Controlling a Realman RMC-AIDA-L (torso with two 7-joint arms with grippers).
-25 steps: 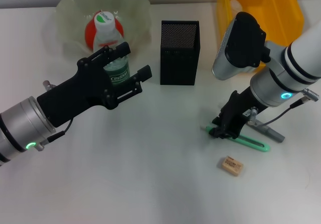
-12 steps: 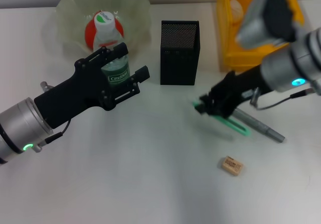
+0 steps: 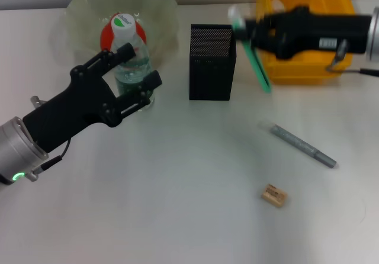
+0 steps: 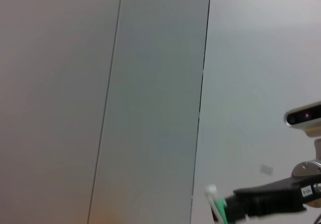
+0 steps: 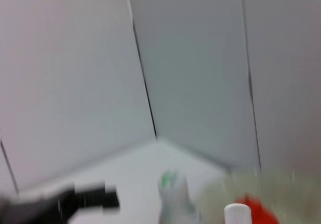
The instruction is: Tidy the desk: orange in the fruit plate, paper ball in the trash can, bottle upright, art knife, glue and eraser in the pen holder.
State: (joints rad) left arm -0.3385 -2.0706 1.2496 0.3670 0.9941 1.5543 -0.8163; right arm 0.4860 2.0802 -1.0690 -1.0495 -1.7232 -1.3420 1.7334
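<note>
My right gripper (image 3: 251, 30) is shut on the green art knife (image 3: 256, 60) and holds it tilted in the air just right of the black mesh pen holder (image 3: 212, 63); the knife also shows in the left wrist view (image 4: 218, 210). My left gripper (image 3: 139, 67) is open, its fingers flanking the near side of the clear bottle (image 3: 131, 60), which stands upright. The orange (image 3: 108, 36) lies in the clear fruit plate (image 3: 160, 6). The grey glue stick (image 3: 302, 147) and the tan eraser (image 3: 273, 195) lie on the table at the right.
The yellow trash can (image 3: 308, 68) stands at the back right, behind my right arm, with something white (image 3: 278, 5) inside. The bottle stands right in front of the fruit plate. The table is white.
My right gripper lifted the art knife off the table and carried it up and back to beside the pen holder. My left gripper barely moved and is still open at the upright bottle.
</note>
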